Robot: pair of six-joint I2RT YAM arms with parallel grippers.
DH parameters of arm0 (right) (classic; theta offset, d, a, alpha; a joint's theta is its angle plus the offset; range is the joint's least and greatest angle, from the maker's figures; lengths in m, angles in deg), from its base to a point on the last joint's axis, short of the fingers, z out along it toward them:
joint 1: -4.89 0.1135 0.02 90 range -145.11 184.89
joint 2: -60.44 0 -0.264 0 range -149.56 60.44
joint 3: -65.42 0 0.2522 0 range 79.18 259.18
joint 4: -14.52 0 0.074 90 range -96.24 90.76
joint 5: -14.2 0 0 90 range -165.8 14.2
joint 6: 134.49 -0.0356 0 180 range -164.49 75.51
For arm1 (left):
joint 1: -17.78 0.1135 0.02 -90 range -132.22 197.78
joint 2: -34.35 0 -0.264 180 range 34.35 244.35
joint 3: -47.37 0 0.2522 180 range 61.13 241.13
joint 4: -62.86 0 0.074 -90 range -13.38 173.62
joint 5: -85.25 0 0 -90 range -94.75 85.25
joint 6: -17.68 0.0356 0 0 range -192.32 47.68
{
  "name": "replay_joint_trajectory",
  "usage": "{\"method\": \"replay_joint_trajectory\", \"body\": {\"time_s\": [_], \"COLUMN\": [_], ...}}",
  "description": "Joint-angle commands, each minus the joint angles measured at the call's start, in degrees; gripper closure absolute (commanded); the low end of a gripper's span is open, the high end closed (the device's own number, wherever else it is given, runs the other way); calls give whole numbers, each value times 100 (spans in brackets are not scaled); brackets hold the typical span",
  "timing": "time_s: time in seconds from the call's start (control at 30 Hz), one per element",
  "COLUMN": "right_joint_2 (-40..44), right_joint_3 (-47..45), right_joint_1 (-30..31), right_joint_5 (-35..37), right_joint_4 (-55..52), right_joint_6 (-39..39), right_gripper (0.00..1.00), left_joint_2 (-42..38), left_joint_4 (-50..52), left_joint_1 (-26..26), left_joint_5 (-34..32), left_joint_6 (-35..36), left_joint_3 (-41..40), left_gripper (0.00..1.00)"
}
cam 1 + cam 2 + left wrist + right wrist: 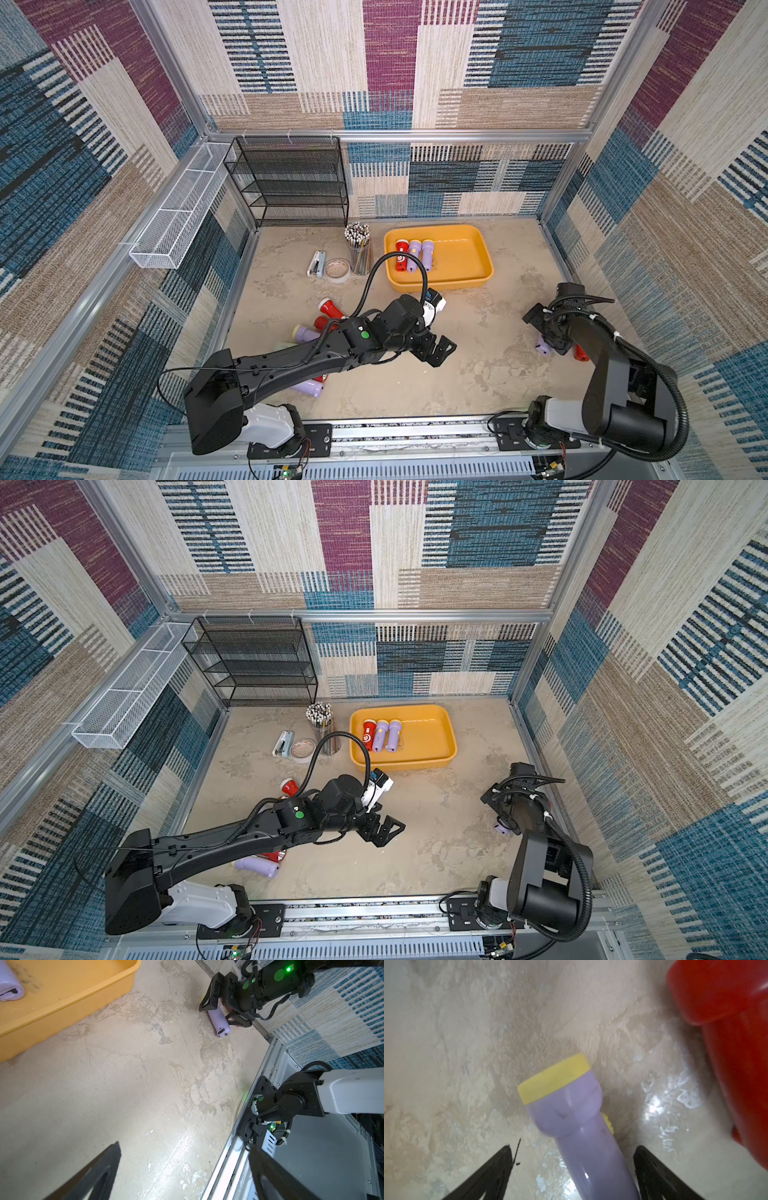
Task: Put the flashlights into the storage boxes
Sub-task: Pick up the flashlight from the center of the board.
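Clutter nearest the rail: loose flashlights (309,388) lay heaped under the left arm, red and lavender, partly hidden, count unclear. Left gripper (436,351) hung past them over bare table (478,374), jaws wide, nothing in them, well apart from any torch. Right gripper (572,1148) was down at the table on the right side, jaws spread either side of a lavender flashlight (571,1109). Gaps showed on both sides, so no grip yet. The torch's long axis ran at a slant out from the wrist, yellow head pointing away, jaws not quite square across the body; a plain close should take it. Red flashlight (726,1043) lay just beside, near one jaw, and might get nudged. Right arm was clearly the nearer one. Farthest back, yellow tray (440,286) held three torches (414,255) side by side at its left end.
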Motion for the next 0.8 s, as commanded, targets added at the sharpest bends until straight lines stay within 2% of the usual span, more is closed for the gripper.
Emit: {"method": "replay_joint_trajectory", "body": {"time_s": [0.0, 0.1, 0.3, 0.33, 0.5, 0.63, 0.77], "right_joint_2": [97, 89, -47, -42, -80, -143, -44], "right_joint_3": [-88, -106, -184, -203, -275, -231, -204], "right_joint_1": [-2, 0, -4, -2, -2, -2, 13], "right_joint_5": [-354, -386, -589, -636, -716, -851, -865], "right_joint_4": [335, 366, 521, 556, 647, 639, 590], "right_joint_6": [-94, -67, 43, 55, 74, 122, 162], "right_gripper": [11, 16, 46, 48, 50, 59, 60], "left_joint_2": [-75, -129, -375, -446, -929, -1407, -1722], "left_joint_4": [9, -26, -41, -20, 197, 314, 454], "left_joint_1": [6, 1, 0, 6, -2, 2, 5], "left_joint_5": [-93, -119, -224, -253, -547, -819, -1078], "left_joint_6": [-17, -46, -99, -90, -64, -46, -10], "left_joint_3": [-41, -107, -333, -388, -734, -1049, -1239], "left_gripper": [1, 1, 0, 1, 1, 1, 0]}}
